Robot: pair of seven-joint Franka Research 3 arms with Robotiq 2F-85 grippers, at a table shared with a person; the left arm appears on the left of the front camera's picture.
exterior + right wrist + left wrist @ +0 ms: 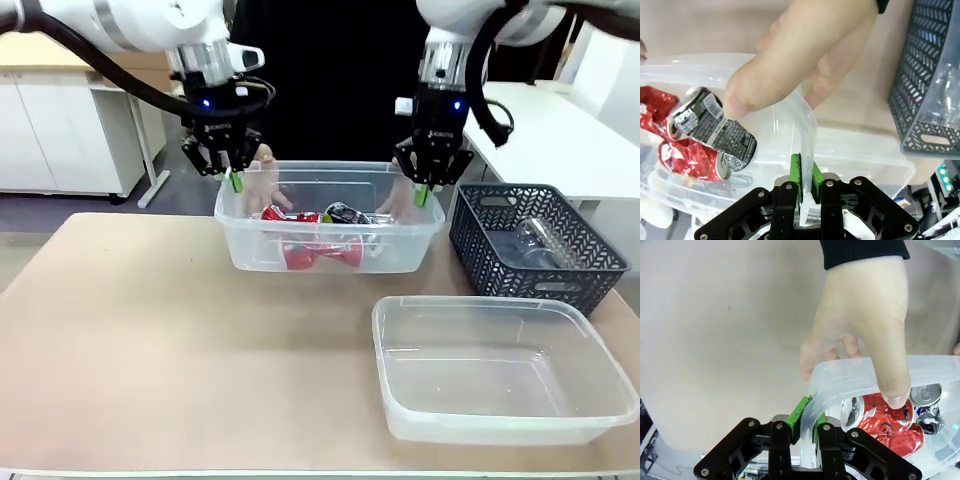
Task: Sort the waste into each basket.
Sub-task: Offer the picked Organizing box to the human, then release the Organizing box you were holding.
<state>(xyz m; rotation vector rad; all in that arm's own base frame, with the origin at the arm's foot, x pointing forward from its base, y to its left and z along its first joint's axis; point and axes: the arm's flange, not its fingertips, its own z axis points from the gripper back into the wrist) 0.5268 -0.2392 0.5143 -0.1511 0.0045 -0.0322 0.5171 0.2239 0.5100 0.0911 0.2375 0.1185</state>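
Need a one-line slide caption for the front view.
Left hand and right hand pinch the rim of the clear tub of crushed cans at opposite ends while a person holds it too.

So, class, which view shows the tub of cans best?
Front view: the whole tub is in frame, left end effector and right end effector on its rim. Each wrist view gives a stretch of pinched rim and some cans.

Crushed cans [322,252] in far tub [404,252]

Bright, even overhead light; faint soft shadows on counter [150,340]. Wrist views bowed at edges, backgrounds soft.
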